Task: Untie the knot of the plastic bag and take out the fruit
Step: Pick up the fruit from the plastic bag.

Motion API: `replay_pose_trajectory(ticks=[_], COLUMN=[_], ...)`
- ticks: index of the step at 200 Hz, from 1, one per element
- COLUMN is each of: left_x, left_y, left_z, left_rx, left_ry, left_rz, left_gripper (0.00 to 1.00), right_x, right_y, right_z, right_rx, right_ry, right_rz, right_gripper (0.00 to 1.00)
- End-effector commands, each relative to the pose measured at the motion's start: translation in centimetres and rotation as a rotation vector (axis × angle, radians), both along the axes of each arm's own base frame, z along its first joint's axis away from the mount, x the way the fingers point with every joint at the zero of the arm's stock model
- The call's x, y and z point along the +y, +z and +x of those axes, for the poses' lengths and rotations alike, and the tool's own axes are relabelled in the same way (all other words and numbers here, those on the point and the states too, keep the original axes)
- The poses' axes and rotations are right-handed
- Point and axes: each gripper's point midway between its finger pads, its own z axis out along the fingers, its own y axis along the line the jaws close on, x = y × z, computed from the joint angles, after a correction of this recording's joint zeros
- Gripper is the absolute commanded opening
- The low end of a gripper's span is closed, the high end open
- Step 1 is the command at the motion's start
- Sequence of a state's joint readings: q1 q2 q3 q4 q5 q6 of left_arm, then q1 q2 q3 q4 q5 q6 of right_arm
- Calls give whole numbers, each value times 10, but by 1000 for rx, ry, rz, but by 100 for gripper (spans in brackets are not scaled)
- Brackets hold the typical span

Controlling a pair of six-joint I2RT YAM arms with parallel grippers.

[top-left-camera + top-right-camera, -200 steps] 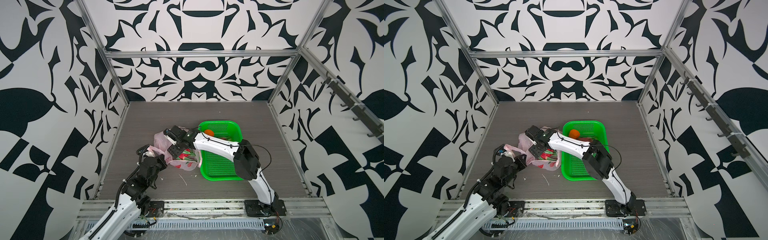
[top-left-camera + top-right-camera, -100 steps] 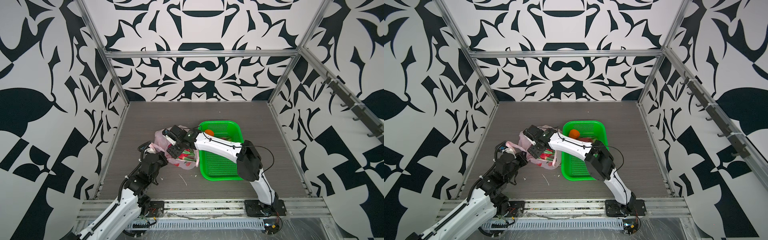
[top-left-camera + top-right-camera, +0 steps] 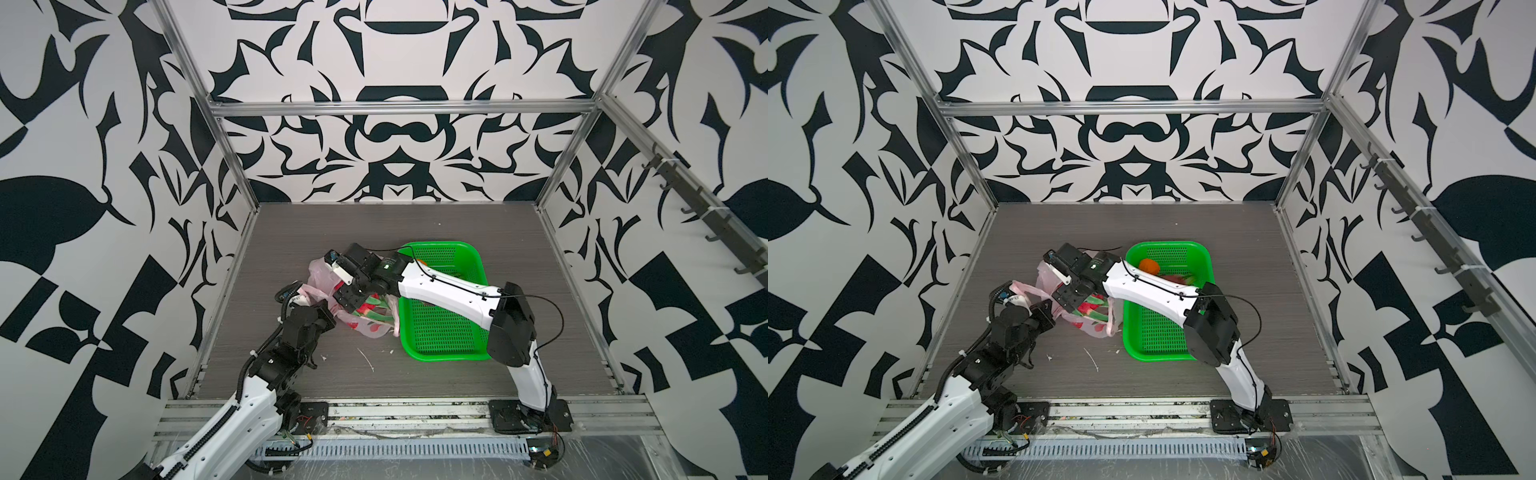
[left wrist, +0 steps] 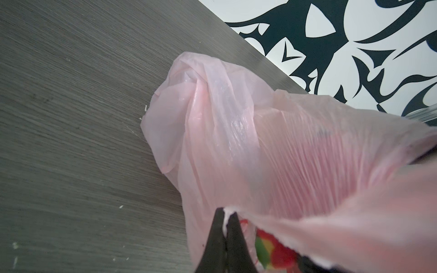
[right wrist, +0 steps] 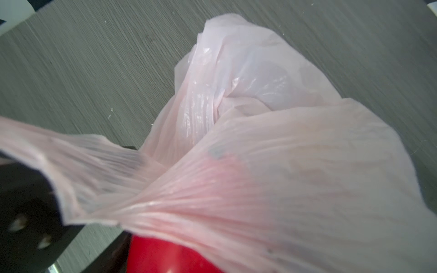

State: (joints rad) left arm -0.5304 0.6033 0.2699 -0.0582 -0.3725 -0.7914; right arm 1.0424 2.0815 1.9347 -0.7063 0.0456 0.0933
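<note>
The pink plastic bag point(image 3: 322, 272) point(image 3: 1045, 279) lies left of the basket, its mouth pulled open. My left gripper point(image 3: 330, 311) point(image 4: 225, 214) is shut on the bag's rim. My right gripper point(image 3: 351, 296) point(image 3: 1069, 296) reaches into the bag, its jaws wide around a glossy red fruit point(image 5: 163, 256), with one black finger point(image 5: 111, 257) against it. A red and green fruit point(image 3: 1088, 309) point(image 4: 274, 254) shows through the plastic. An orange fruit point(image 3: 1148, 266) and a red-green one point(image 3: 1177, 277) lie in the basket. The knot is out of view.
The green perforated basket point(image 3: 440, 345) point(image 3: 1154, 332) stands right of the bag, under my right forearm. White scraps point(image 3: 366, 359) lie on the grey table near the front. A pink handle loop point(image 3: 1022, 289) drapes over my left wrist. Patterned walls close three sides.
My left arm has pushed a little forward and up towards the bag. The right elbow has swung slightly right while its gripper stays inside the bag.
</note>
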Motion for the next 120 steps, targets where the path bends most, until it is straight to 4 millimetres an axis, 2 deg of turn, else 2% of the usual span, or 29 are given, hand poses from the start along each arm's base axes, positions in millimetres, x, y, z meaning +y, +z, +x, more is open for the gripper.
replay_pose_trajectory(ticks=[1,53,120], left_x=[0,-1,-2], left_y=[16,15,18], left_z=[4,1,-5], left_rx=[-43,-39,-30], left_ry=[7,1,-9], left_rz=[-11,-21,-57], left_gripper=[0,0,0], right_x=[3,7,13], right_y=[60,68,52], right_z=[2,4,6], right_rx=[-92,-104,-109], right_ry=[3,8,35], right_rz=[110,136,120], right_gripper=[2,2,2])
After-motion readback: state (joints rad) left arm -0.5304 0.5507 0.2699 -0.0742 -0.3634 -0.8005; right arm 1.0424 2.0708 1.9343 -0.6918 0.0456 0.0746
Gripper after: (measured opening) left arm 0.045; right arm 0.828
